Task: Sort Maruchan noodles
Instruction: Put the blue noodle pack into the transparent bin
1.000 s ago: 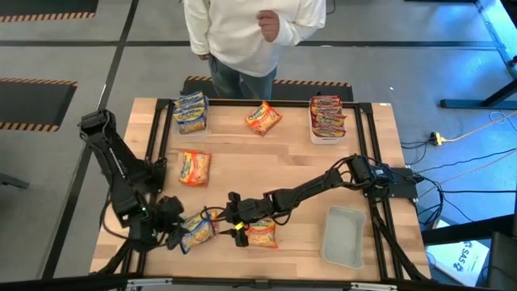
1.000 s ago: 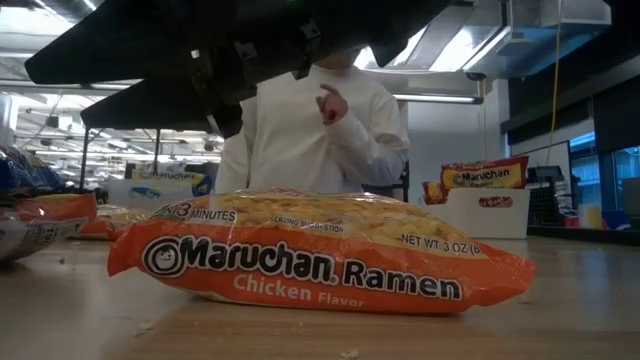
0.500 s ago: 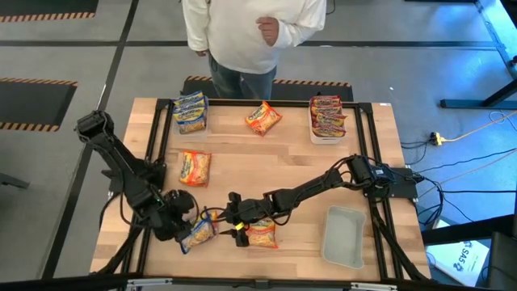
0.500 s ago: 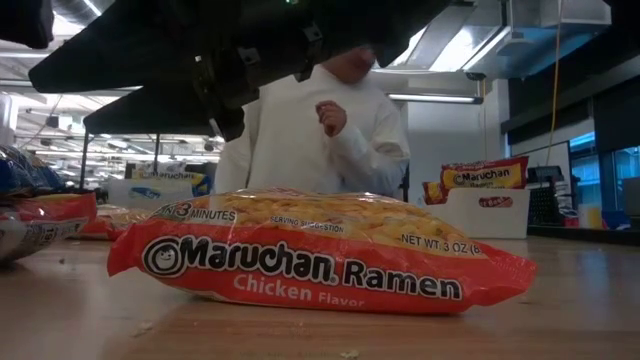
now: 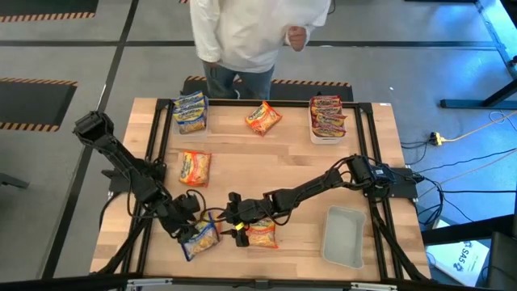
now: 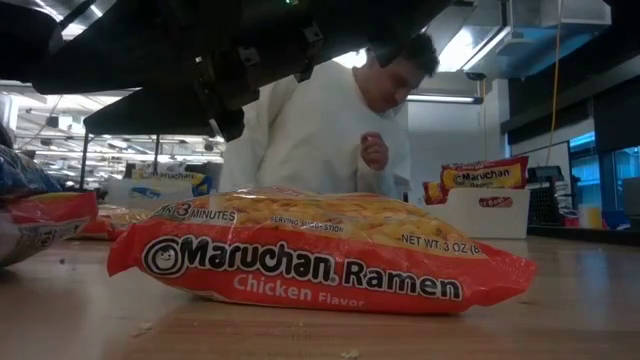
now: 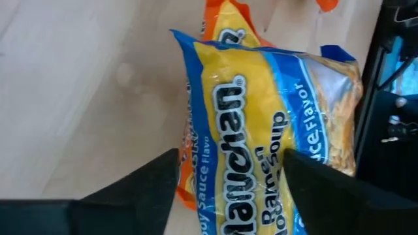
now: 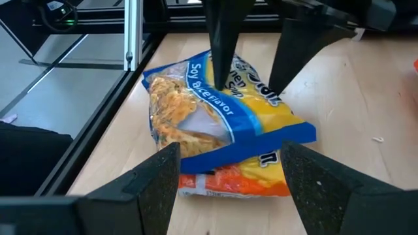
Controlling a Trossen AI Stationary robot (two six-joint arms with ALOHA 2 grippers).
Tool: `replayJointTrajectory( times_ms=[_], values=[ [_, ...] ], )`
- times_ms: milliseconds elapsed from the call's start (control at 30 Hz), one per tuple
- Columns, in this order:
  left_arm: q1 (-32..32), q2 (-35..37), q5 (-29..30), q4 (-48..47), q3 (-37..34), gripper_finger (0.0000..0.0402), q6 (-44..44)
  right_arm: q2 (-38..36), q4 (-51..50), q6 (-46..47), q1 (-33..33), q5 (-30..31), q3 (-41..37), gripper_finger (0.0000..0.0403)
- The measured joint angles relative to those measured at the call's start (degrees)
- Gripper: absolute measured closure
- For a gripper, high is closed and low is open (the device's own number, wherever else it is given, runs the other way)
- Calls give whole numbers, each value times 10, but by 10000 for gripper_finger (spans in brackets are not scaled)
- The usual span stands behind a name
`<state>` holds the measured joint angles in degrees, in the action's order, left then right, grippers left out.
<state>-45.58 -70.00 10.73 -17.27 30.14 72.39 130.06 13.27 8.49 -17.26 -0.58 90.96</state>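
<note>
A blue-and-yellow Maruchan packet (image 5: 201, 240) lies near the table's near edge, its underside on an orange packet (image 8: 232, 184). My left gripper (image 7: 228, 163) comes slanting down from the left and stands open over it. One finger (image 8: 221, 46) is on each side of the printed name. My right gripper (image 8: 228, 153) is open and nearly level, just right of that packet and pointing at it. A second orange packet (image 5: 261, 234) lies flat under the right arm. Other orange packets lie at mid-left (image 5: 194, 167) and far centre (image 5: 262, 119). My left gripper has its fingertips down at the blue-and-yellow packet's upper face (image 8: 255, 98), across its width. I cannot tell whether they touch it. The packet lies flat on the orange one below.
A tub of blue-and-yellow packets (image 5: 191, 111) stands at the far left and a tub of red packets (image 5: 326, 117) at the far right. An empty clear tub (image 5: 343, 236) sits at the near right. A person in a white top (image 5: 258, 32) stands behind the far edge.
My left gripper has sunk and swung toward the table's right and near edge, onto the blue-and-yellow packet, turning as it went. That packet has shifted a little toward the near edge. The person has bowed their head behind the far edge.
</note>
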Motion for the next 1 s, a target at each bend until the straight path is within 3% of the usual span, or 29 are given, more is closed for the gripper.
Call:
replayJointTrajectory(
  times_ms=[300,533,733,1000],
  values=[
    [8,0,6,17,-2,278,-25,0,-2,0,0,0,0,152],
    [9,-1,9,23,-2,355,-25,0,-2,0,0,0,0,152],
    [9,-1,9,34,-2,397,-25,0,-2,0,0,0,0,152],
    [8,-1,9,36,-2,400,-26,0,-2,0,0,0,0,152]
  ],
)
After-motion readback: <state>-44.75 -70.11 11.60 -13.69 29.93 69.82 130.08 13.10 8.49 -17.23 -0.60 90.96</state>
